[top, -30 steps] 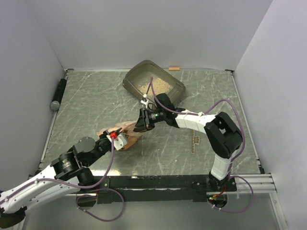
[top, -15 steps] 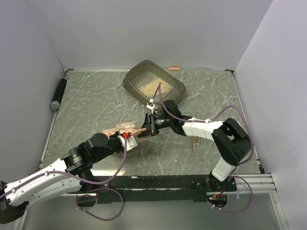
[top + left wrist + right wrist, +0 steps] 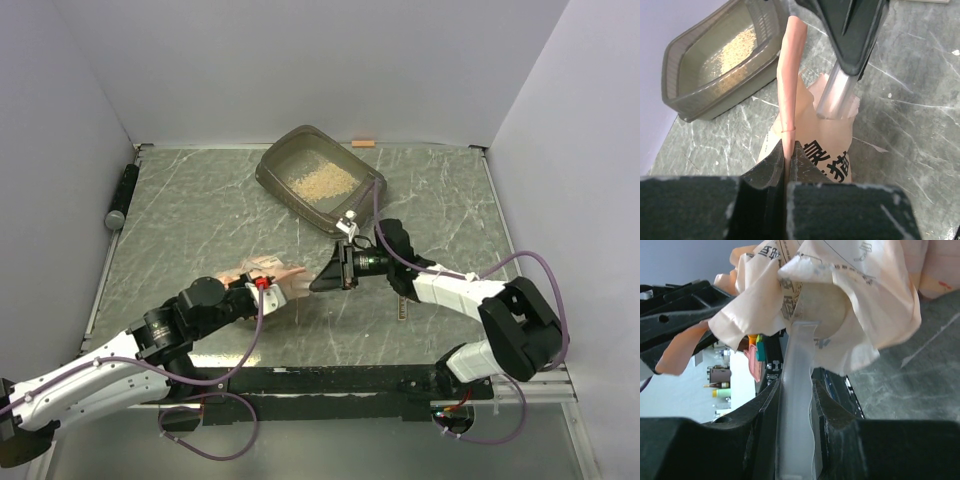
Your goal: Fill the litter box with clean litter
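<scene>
- Litter box (image 3: 268, 172), a grey-brown rectangular plastic tray with rounded corners and sloping walls, sits at an angle at the far middle of the dark marbled worktop (image 3: 180, 220), well apart from both tools.
- Contents: pale tan sandy clean litter (image 3: 322, 182) covers only part of the tray floor, and bare floor shows around the patch. Judged from this, filling has begun but is not complete.
- Supply: a soft salmon-pink plastic bag (image 3: 262, 268) with dark printed characters lies on the worktop between the arm bases and the litter box.
- The left tool (image 3: 786, 152) is clenched on a thin edge of the bag, and the film runs taut away from the jaws. This grip probably serves to hold the mouth open and stop the bag sliding.
- The right tool (image 3: 322, 280) is clamped on the flat handle of a translucent plastic scoop (image 3: 801, 355).
- The scoop enters the bag from the right-arm side. Crumpled film hides its far end, so it cannot be told whether it carries a load.
- Next move, as a judgement: withdraw the scoop level and carry it over the near wall of the litter box before tipping.
- Hazards: granules may spill on the worktop during transfer, and loose bag film may drag out with the scoop if the left grip slackens.
</scene>
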`<act>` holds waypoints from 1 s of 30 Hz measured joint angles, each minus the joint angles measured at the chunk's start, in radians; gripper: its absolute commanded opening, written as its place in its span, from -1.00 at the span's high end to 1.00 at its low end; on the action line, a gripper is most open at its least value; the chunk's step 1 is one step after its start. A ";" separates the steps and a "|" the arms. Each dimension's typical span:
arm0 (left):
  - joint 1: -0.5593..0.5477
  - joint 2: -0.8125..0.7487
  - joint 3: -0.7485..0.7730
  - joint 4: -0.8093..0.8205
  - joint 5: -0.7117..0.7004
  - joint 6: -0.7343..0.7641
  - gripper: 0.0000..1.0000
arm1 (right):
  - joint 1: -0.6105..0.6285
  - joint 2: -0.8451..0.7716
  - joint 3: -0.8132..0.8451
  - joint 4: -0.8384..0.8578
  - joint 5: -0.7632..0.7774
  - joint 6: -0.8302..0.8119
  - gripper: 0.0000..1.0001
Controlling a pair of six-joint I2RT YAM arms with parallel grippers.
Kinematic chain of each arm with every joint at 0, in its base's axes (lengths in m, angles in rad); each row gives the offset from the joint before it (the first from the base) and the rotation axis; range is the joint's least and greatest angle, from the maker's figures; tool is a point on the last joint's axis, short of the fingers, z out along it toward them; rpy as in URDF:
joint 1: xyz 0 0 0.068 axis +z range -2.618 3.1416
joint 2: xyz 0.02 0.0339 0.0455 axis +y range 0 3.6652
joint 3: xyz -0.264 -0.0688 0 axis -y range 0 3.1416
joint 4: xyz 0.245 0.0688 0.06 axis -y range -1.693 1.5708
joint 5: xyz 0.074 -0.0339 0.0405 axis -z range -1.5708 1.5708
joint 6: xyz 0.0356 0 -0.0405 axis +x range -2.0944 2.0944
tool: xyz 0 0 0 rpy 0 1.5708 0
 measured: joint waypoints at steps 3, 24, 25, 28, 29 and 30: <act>0.002 0.007 0.000 0.005 0.011 -0.001 0.98 | -0.018 -0.033 -0.050 0.042 -0.005 0.025 1.00; 0.034 -0.023 -0.011 0.027 0.050 -0.008 0.98 | -0.174 -0.113 -0.373 0.484 -0.060 0.259 1.00; 0.035 -0.023 -0.012 0.028 0.051 -0.008 0.98 | -0.179 -0.114 -0.387 0.507 -0.061 0.270 1.00; 0.039 -0.023 -0.016 0.035 0.051 -0.008 0.99 | -0.191 -0.116 -0.429 0.581 -0.068 0.302 1.00; 0.040 -0.024 -0.018 0.037 0.051 -0.008 0.98 | -0.194 -0.116 -0.434 0.588 -0.069 0.306 1.00; 0.042 -0.026 -0.021 0.043 0.051 -0.008 0.98 | -0.201 -0.117 -0.447 0.611 -0.071 0.314 1.00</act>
